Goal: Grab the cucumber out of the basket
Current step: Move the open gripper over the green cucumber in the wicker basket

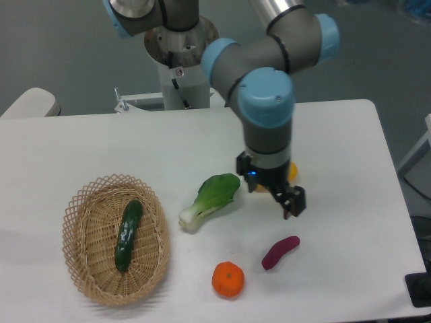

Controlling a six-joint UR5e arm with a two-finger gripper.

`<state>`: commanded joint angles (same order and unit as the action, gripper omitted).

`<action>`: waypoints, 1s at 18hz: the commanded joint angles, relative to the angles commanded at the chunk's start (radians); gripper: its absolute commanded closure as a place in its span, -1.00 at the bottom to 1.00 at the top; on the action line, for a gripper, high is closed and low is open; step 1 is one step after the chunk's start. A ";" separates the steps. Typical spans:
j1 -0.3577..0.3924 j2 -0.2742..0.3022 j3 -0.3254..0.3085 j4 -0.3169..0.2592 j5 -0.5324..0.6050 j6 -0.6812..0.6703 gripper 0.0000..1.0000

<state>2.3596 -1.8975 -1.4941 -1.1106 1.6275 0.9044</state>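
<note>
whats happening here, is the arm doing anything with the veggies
Nothing is held yet. The gripper hangs over the table above the purple sweet potato, far from the basket. The cucumber it is meant to pick up lies in that basket, untouched.

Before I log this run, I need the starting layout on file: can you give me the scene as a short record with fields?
cucumber: lying lengthwise inside the basket, untouched
basket: on the table's left front area
gripper: above the table right of centre, far from the basket, holding nothing; the fingers are open
bok choy: on the table between basket and gripper
orange: near the front edge
purple sweet potato: below the gripper in the picture
yellow object: mostly hidden behind the gripper
</note>
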 joint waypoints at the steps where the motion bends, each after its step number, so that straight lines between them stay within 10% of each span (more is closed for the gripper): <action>1: -0.025 0.002 0.005 -0.002 0.000 -0.078 -1.00; 8: -0.181 -0.006 -0.011 0.003 -0.005 -0.580 -1.00; 18: -0.249 -0.081 -0.075 0.015 -0.011 -0.736 -1.00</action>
<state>2.1108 -1.9787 -1.5693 -1.0953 1.6168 0.1687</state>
